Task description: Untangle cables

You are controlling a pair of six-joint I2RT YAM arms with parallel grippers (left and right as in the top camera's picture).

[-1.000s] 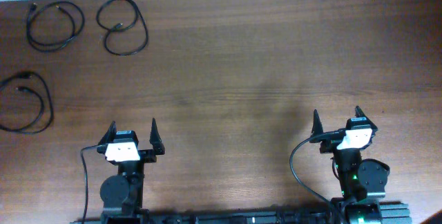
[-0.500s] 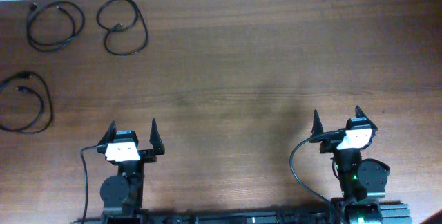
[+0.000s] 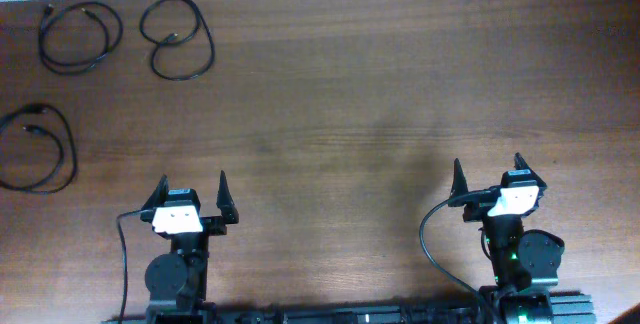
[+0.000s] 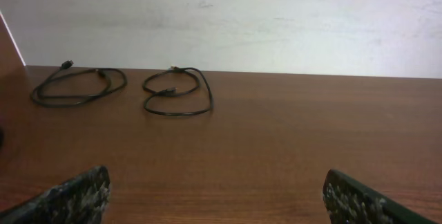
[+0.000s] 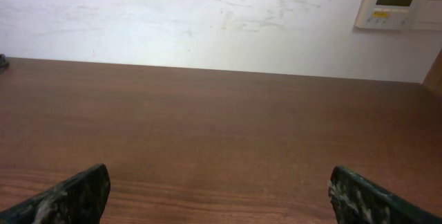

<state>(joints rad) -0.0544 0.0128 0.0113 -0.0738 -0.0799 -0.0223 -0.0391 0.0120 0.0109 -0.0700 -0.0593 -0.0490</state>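
Left tool point(image 3: 192, 179): apart, empty, near edge.
Right tool point(image 3: 487, 162): apart, empty, near edge.
Bench point(image 3: 350, 94): brown wood.
Cables point(image 3: 163, 46): three separate loops, far-left corner and left edge; likely light, limp, slippery; pinch mid-loop, away from plugs.

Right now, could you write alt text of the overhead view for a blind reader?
Three black cables lie as separate loose loops at the far left of a wooden table. The left gripper and the right gripper sit open and empty at the near edge.
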